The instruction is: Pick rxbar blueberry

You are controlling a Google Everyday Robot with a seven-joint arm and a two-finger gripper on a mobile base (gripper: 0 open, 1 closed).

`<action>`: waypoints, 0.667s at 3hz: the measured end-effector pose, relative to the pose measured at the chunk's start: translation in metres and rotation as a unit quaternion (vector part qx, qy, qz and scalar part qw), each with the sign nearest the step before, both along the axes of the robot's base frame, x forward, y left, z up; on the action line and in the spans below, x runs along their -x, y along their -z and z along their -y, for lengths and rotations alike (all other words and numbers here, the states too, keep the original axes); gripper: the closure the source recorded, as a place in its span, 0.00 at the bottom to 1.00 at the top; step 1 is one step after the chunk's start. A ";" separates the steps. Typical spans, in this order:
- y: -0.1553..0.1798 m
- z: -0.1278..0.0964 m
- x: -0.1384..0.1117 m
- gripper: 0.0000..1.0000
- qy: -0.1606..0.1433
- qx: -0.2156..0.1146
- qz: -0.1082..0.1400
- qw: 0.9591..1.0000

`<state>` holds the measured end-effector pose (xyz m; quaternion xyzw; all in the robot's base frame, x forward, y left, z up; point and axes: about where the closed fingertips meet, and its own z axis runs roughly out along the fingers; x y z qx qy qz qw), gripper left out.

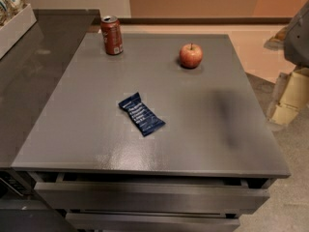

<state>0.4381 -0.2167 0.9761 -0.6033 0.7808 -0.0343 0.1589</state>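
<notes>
The rxbar blueberry (141, 114) is a flat dark navy wrapper with rows of pale text. It lies at an angle near the middle of the grey table (96, 144), a little left of centre. My gripper (286, 102) shows as pale cream parts under a grey arm section at the right edge of the view. It is beyond the table's right side, far to the right of the bar, and holds nothing that I can see.
A red soda can (112, 35) stands at the table's back left. A red apple (191, 55) sits at the back, right of centre. A dark counter (34, 81) adjoins on the left with a white tray (14, 28). Drawers (145, 197) lie below the front edge.
</notes>
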 end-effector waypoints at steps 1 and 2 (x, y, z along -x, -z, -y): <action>0.000 0.000 0.000 0.00 0.000 0.000 0.001 1.000; 0.003 -0.017 -0.002 0.00 0.008 -0.004 0.008 1.000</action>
